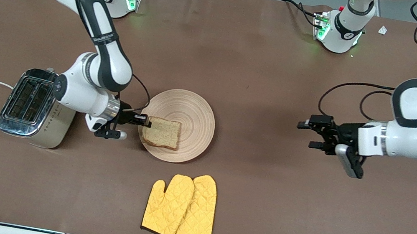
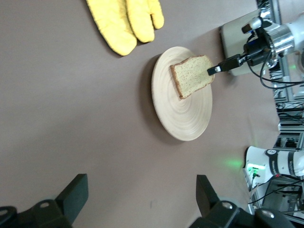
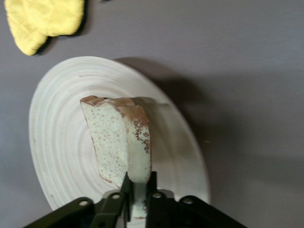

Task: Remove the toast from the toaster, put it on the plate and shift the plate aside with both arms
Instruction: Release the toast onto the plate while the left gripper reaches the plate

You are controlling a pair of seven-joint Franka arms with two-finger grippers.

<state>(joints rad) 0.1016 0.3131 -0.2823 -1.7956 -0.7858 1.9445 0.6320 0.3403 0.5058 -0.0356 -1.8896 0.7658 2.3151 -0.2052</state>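
Note:
The toast [image 1: 162, 132] is held above the round pale wooden plate [image 1: 189, 107], over the part nearer the toaster. My right gripper [image 1: 146, 121] is shut on the toast's crust edge, just above the plate's rim. The right wrist view shows the toast [image 3: 118, 142] pinched between the fingers of my right gripper [image 3: 139, 187] over the plate [image 3: 61, 142]. My left gripper [image 1: 307, 134] is open and empty over bare table toward the left arm's end. Its own view shows its open gripper [image 2: 142, 194] well away from the plate [image 2: 187, 118] and toast [image 2: 192, 76].
A chrome toaster [image 1: 30, 106] stands beside the plate toward the right arm's end. Two yellow quilted oven mitts [image 1: 181, 205] lie nearer the front camera than the plate. A brown mat covers the table.

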